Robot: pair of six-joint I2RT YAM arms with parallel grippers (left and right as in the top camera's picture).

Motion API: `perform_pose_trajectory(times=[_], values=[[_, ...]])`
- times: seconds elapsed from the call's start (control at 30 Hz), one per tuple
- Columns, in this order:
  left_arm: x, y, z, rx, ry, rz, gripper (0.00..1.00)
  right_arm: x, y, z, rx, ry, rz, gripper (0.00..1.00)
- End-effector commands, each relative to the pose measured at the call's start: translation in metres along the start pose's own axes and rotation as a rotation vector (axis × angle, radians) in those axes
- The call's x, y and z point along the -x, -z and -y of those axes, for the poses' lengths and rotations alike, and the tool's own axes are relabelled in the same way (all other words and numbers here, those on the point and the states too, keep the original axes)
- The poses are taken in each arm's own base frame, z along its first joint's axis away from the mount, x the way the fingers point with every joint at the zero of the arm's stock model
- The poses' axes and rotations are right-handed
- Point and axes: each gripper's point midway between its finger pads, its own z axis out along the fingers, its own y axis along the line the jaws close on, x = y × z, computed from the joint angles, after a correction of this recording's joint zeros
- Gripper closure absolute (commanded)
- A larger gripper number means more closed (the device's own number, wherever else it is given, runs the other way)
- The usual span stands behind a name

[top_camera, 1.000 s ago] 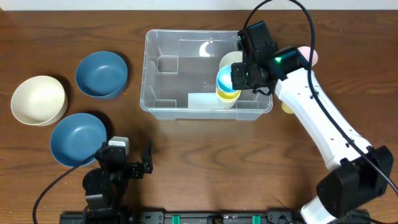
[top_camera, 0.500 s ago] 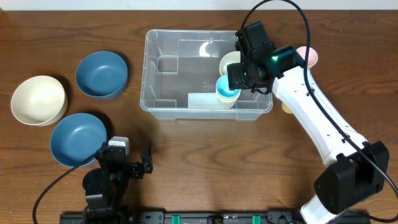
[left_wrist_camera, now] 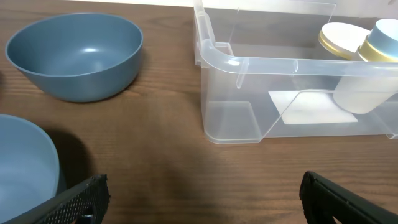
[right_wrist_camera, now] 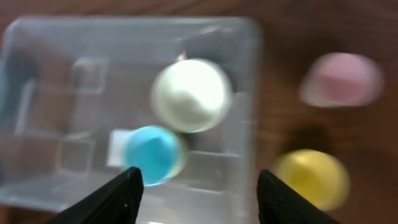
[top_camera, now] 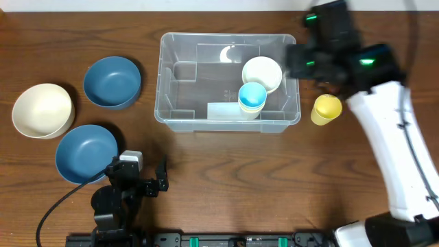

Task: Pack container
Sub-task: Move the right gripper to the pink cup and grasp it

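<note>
Dark wooden tabletop (top_camera: 226, 189) is filling the overhead view, and the container (top_camera: 199, 72) is sitting at its middle, holding a white cup (top_camera: 262, 73) and a blue-topped stack of cups (top_camera: 252, 96). A loose yellow cup (top_camera: 326, 109) is standing just beside the bin's right wall. I am judging that a grab there could catch the rim or topple the cup. My right arm (top_camera: 384, 130) is reaching up past that cup, its wrist blurred beyond the bin's right end. A dark blue bowl (top_camera: 112, 81) is waiting to the left.

From the left wrist, the left gripper (left_wrist_camera: 205, 205) is hanging low over the wood, spread wide and empty, facing the container's near corner.

From the right wrist, the right gripper (right_wrist_camera: 202, 186) is looking down at a slant, fingers apart with nothing between. A pink cup (right_wrist_camera: 341, 79) is sitting outside the wall.
</note>
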Motion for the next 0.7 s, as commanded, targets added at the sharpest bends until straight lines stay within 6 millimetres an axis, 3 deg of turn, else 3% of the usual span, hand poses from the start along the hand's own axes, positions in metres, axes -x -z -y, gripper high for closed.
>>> perform_pose_trajectory(times=[0.0,0.1,0.57,0.67], values=[[-0.009,-0.003,-0.003,0.011,-0.01,-0.02,0.02,0.002,-0.017,0.055,-0.124,-0.09,-0.041,0.41],[-0.009,-0.003,-0.003,0.011,-0.01,-0.02,0.02,0.002,-0.033,0.09,-0.177,-0.153,-0.078,0.43],[-0.009,-0.003,-0.003,0.011,-0.01,-0.02,0.02,-0.009,-0.13,0.198,-0.306,-0.339,-0.196,0.42],[-0.009,-0.003,-0.003,0.011,-0.01,-0.02,0.02,-0.015,-0.146,0.213,-0.316,-0.36,-0.22,0.42]])
